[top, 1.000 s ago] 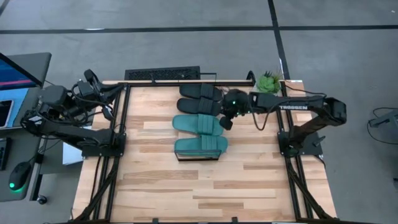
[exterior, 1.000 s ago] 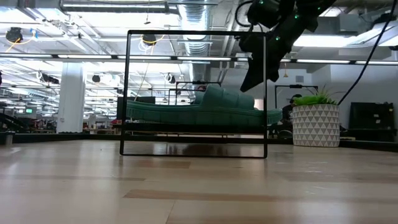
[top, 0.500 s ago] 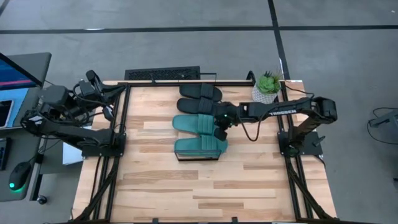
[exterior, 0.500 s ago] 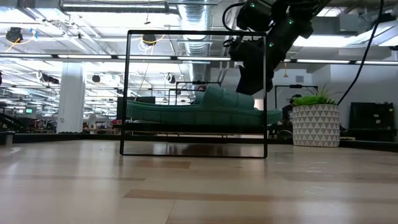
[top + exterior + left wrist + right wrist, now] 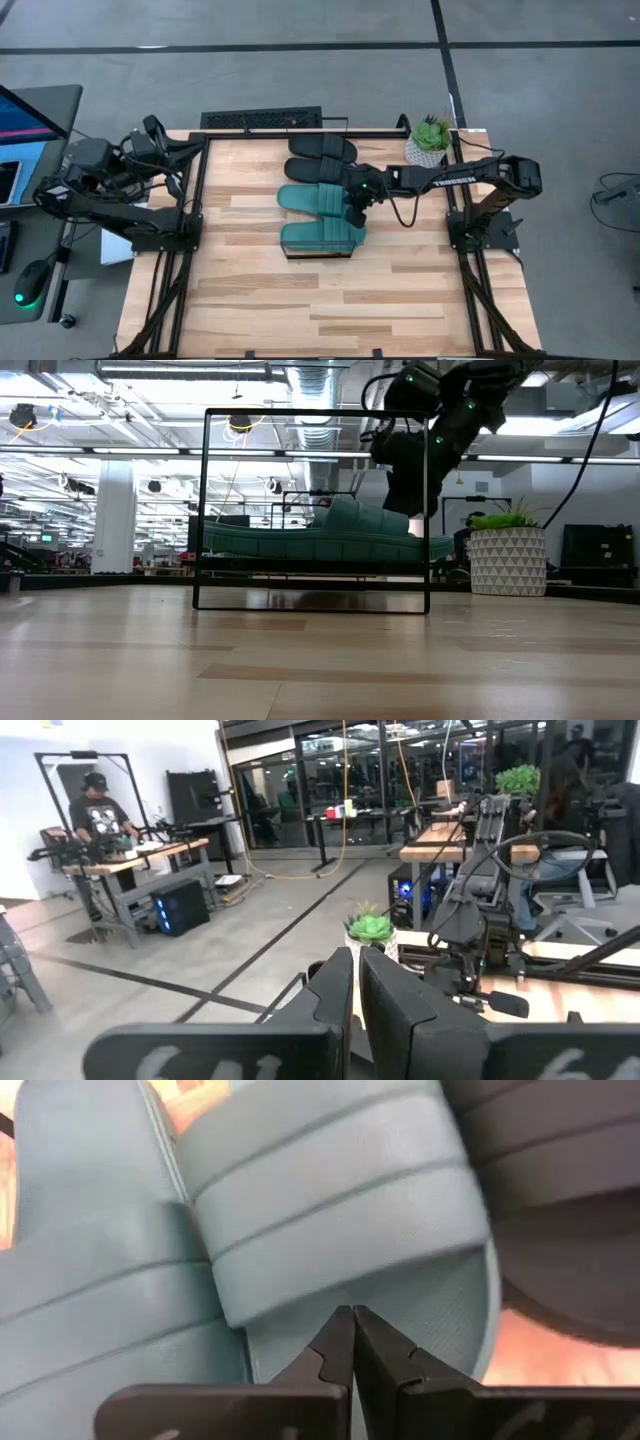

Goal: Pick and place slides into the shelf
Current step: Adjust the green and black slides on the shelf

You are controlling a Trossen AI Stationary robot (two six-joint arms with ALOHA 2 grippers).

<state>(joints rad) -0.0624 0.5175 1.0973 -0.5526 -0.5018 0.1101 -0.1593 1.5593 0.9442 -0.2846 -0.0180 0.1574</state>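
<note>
Four soft rubber slides lie near the middle of the wooden worktop [image 5: 250,290], and the risks run from its left edge to its right. At the left edge the left gripper [image 5: 356,982] waits folded back by its base, its fingers pressed together and holding nothing; it poses little danger where it is.

Toward the centre, the small shelf [image 5: 322,248] of thin black wire already carries one teal green slide [image 5: 322,233] on its black board. Just behind it, toward the far edge, the second teal green slide [image 5: 316,200] rests on the worktop, and two black slides [image 5: 322,148] lie side by side beyond that.

Right of these, the right gripper [image 5: 352,212] hangs over the end of the loose teal slide, at the strap, with its fingers [image 5: 335,1345] closed tight on nothing. Judged from here, that is the main hazard: if it descends without parting its fingers, it would only prod the ribbed strap and push the slide toward the shelf. A shove could knock the light frame or tip off the slide already placed. The soft strap may also slip from a shallow pinch. The potted green plant [image 5: 430,136] at the far right corner stands close to the arm's path.
</note>
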